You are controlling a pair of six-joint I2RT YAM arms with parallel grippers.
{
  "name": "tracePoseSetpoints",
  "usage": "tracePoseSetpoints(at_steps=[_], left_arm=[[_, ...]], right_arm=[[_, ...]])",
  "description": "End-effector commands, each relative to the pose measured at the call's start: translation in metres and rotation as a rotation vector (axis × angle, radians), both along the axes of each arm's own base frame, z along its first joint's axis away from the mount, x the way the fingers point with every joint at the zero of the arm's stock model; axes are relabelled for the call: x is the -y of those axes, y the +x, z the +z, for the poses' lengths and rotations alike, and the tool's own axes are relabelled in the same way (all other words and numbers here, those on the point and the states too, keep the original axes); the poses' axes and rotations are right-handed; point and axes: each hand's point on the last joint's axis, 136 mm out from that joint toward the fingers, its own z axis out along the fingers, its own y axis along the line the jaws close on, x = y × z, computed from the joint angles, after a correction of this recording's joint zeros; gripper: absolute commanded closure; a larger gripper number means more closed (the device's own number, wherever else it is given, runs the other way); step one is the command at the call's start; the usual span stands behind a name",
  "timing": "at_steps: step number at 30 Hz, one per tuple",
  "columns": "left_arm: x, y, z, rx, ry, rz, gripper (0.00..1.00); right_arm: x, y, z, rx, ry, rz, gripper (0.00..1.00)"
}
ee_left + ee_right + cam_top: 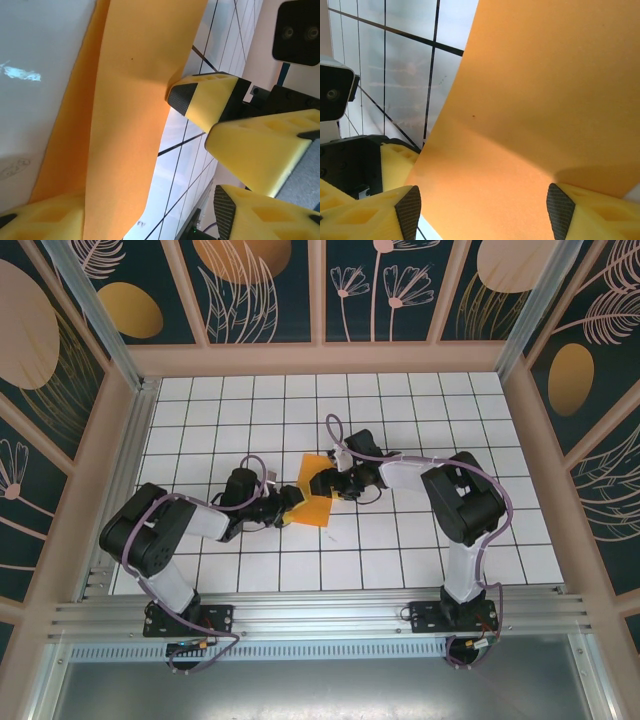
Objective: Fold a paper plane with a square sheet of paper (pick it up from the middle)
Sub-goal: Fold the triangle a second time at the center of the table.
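Square sheet of paper (318,505), plain orange, at the middle of the white tiled table (420,400), between the two arms. Stands partly off the tiles and bows rather than lying flat; cannot tell whether a fold is already in it. Runs lengthwise roughly away from the bases in the top view, slightly slanted. Has the left gripper (291,501) at its near-left side and the right gripper (334,483) at its far-right side, both right up against it and neither clearly nearer. From the left wrist, climbs as a tall orange band across one yellow foam finger (40,220) and touches it, with the opposite finger (250,210) well apart from it: jaws spread, nothing pinched. In that same view, meets one dark-tipped finger (200,95) of the right gripper at its edge, the partner finger standing clear. From the right wrist, spans the whole gap between two widely parted fingertips (407,212): released, no grip. Both arms reaching forward and bent inward, elbows out, forearms low, wrists turned to face each other across the sheet. Probably turns on the left jaws taking the sheet's edge that lies between them, with the right finger steadying the far edge; risks a slip or a crumple in so thin a sheet.
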Motion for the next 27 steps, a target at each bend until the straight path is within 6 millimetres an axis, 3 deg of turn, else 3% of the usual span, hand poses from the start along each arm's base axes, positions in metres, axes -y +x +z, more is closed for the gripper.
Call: tracePoseSetpoints(at_steps=[1, 5, 7, 11, 17, 27], left_arm=[[0.002, 0.000, 0.003, 0.024, -0.018, -0.008, 0.50], [-0.003, 0.001, -0.005, 0.020, 0.045, 0.000, 0.66], [-0.004, 0.002, -0.005, 0.026, 0.070, -0.005, 0.68], [-0.001, 0.006, 0.007, 0.061, 0.063, -0.021, 0.63], [0.002, 0.014, 0.029, 0.121, 0.060, -0.022, 0.66], [0.026, 0.023, 0.043, 0.161, 0.033, -0.069, 0.66]], right_arm=[[0.013, -0.041, -0.065, -0.183, -0.118, 0.010, 0.34], [0.018, -0.037, -0.069, -0.179, -0.165, -0.022, 0.48], [0.021, -0.036, -0.072, -0.180, -0.189, -0.031, 0.54], [0.026, -0.035, -0.077, -0.173, -0.237, -0.047, 0.59], [0.033, -0.032, -0.082, -0.149, -0.314, -0.062, 0.67], [0.033, -0.034, -0.082, -0.142, -0.335, -0.062, 0.68]])
